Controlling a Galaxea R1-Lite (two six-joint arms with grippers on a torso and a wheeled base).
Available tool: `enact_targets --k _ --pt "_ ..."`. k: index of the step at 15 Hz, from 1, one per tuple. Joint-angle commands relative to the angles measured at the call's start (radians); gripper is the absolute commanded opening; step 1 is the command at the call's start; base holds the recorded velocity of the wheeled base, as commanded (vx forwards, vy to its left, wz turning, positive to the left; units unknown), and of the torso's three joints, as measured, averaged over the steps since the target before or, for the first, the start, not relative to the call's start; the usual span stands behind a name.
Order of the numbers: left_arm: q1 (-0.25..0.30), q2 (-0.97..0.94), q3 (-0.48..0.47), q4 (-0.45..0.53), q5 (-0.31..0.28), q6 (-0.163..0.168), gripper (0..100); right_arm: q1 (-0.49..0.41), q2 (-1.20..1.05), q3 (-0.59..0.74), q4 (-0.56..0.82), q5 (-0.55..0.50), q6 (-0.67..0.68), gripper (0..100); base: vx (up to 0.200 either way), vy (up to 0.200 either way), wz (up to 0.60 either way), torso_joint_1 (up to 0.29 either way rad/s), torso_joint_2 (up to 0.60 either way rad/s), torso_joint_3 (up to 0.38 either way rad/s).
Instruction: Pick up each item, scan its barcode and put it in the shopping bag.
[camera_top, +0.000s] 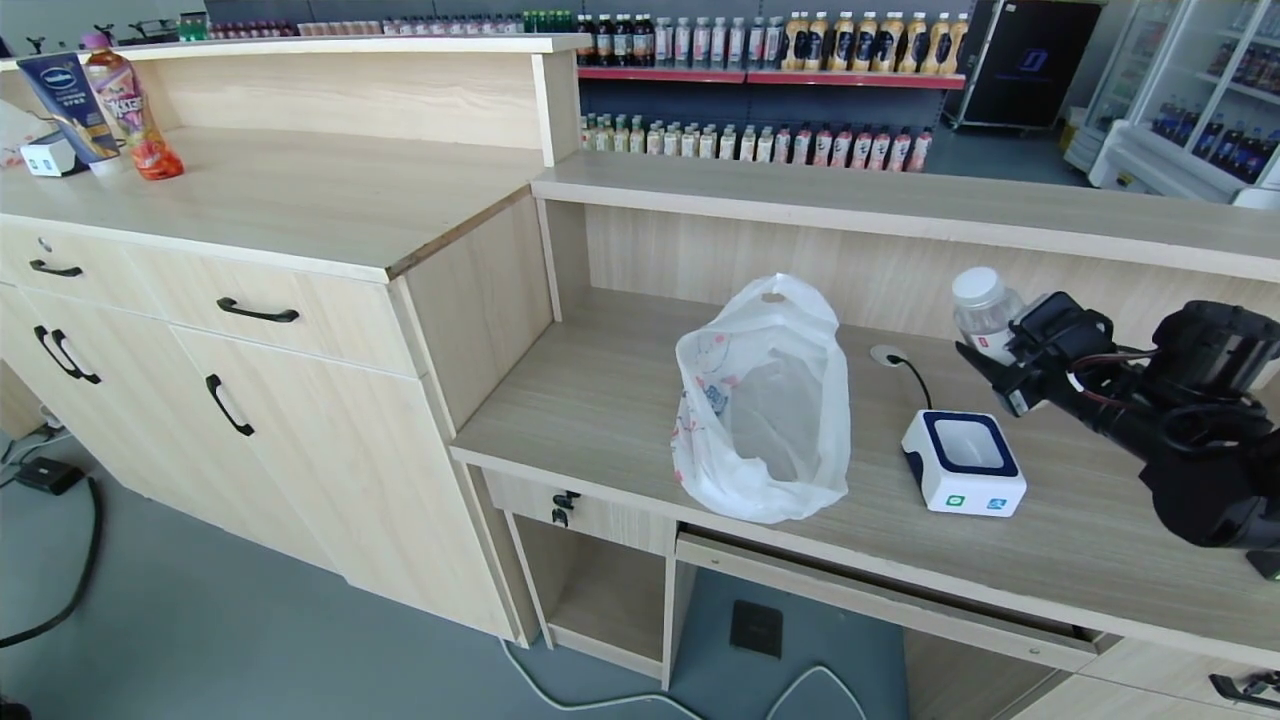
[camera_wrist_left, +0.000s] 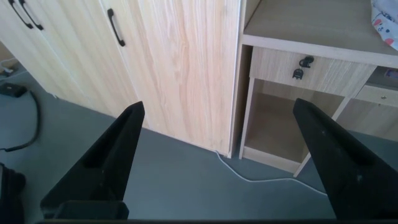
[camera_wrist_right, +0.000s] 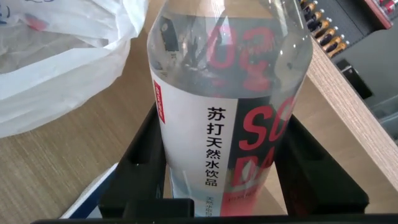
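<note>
- Right gripper (camera_top: 992, 362): fingers clamped on either side of the clear bottle (camera_top: 984, 312), gripping its lower body. The right wrist view shows the same grip (camera_wrist_right: 227, 180), with one dark finger (camera_wrist_right: 138, 167) against each flank of the labelled part of the bottle (camera_wrist_right: 230, 106).
- Bottle: transparent, white cap up, close to upright with a slight lean. White and red label. Held over the rear of the low desk (camera_top: 600, 400), near the back panel. I cannot tell whether its base clears the desktop.
- Scanner (camera_top: 963, 462): small white box with a dark blue rim round its window, sitting on the desk. In the head view the bottle is at about 12 o'clock from it, apart from it.
- A black cable (camera_top: 912, 378) runs from a round port in the desktop to the back of the scanner.
- Shopping bag (camera_top: 765, 400): white, thin plastic, standing on the desk with its mouth open and handles up. It is at 9 o'clock from the scanner, just beside it and not touching. The bottle is at about 2 o'clock from the bag. The bag also appears behind the bottle in the right wrist view (camera_wrist_right: 56, 62).
- Left gripper (camera_wrist_left: 219, 109): fingers spread wide, nothing between them. It hangs low over the grey floor in front of the cabinet doors, well apart from the bag, whose corner shows on the desk edge (camera_wrist_left: 387, 22).
- Raised counter (camera_top: 300, 200), at 10 o'clock from the bag: an orange drink bottle (camera_top: 130, 115), a blue carton (camera_top: 65, 100) and a small white box (camera_top: 45, 155) grouped at its far corner.
</note>
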Motion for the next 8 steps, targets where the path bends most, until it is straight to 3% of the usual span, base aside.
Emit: enact_targets --k 1,8 --pt "0.0 0.0 0.0 0.0 0.0 0.0 100 0.008 0.013 -0.024 -0.002 0.016 0.001 0 0.0 0.0 0.0 0.0 0.0 0.0" --pt "0.0 0.0 0.0 0.0 0.0 0.0 100 0.016 0.042 -0.036 -0.014 0.102 0.001 0 0.0 0.0 0.0 0.0 0.0 0.0"
